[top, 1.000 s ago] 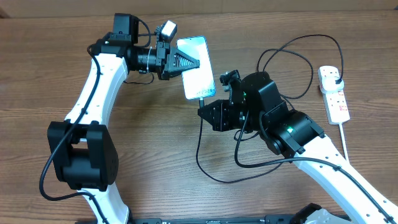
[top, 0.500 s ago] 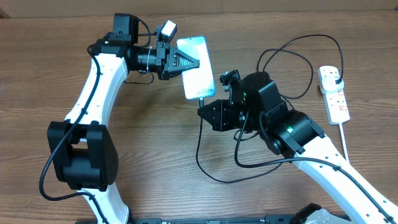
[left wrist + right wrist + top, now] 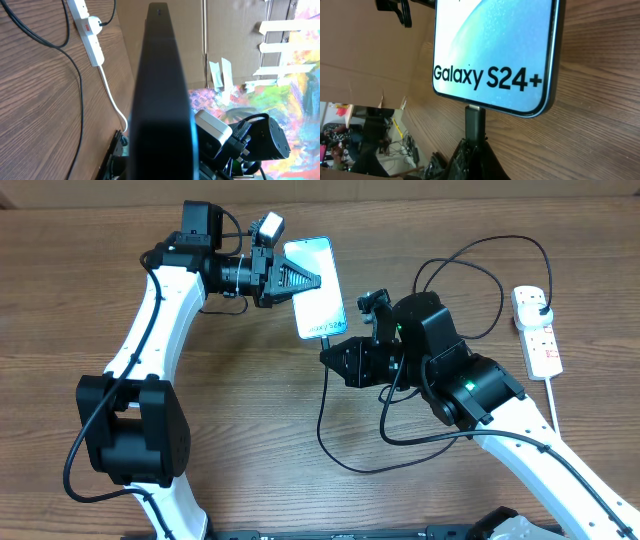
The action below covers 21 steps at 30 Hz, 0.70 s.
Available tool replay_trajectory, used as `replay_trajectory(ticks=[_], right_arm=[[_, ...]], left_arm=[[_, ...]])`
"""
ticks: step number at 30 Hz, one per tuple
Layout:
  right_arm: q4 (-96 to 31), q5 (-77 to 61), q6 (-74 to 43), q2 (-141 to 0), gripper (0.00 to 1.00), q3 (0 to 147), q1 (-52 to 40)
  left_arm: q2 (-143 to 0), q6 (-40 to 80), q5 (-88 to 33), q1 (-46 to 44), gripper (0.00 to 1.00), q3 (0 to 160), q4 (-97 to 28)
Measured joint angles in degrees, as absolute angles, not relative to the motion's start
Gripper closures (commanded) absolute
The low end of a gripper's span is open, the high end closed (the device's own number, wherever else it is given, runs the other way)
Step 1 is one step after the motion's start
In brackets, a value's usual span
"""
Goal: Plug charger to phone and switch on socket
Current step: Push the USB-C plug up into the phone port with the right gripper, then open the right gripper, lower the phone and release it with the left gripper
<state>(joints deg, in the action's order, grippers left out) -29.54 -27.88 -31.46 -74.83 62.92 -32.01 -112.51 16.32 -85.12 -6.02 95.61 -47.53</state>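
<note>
The left gripper [image 3: 312, 280] is clamped on the phone [image 3: 322, 310], pinching it by one long side at the upper middle of the wooden table [image 3: 250, 430], as we see from overhead. The screen faces up and glows pale blue. Just below the phone's lower edge, the right gripper [image 3: 328, 352] is closed on the connector end of the charger [image 3: 321, 420]. Its thin black cable drops in a loop toward the near side, and another stretch arcs over to the right. There the white plug [image 3: 541, 304] sits in the end outlet of the socket [image 3: 541, 345], which lies well apart from the phone.

From the left wrist we look straight along the phone's dark edge, which fills the middle of the view and hides the fingers. The socket lies at upper left with its white cord [image 3: 113, 102] trailing away and black cable running beside it.

From the right wrist, the screen reads "Galaxy S24+". The connector tip [image 3: 474, 119] stands upright against the middle of the phone's lower edge, its metal end meeting the port. How deep it sits we cannot tell. The closed fingers grip the connector's base.
</note>
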Motion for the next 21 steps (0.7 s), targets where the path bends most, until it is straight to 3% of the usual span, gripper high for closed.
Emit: replay_trajectory(ticks=[14,21], right_arm=[[-28.8,-28.14,-31.48,-74.83,0.96,62.57,-31.97],[-29.65,-27.57,-31.35,-74.81,0.74,62.57,-31.59]], left_arm=[[-112.51,16.32,-85.08,-6.04,0.96,95.61,-47.48],[-112.51,16.29,-85.03,-6.63,0.96,95.61,-47.53]])
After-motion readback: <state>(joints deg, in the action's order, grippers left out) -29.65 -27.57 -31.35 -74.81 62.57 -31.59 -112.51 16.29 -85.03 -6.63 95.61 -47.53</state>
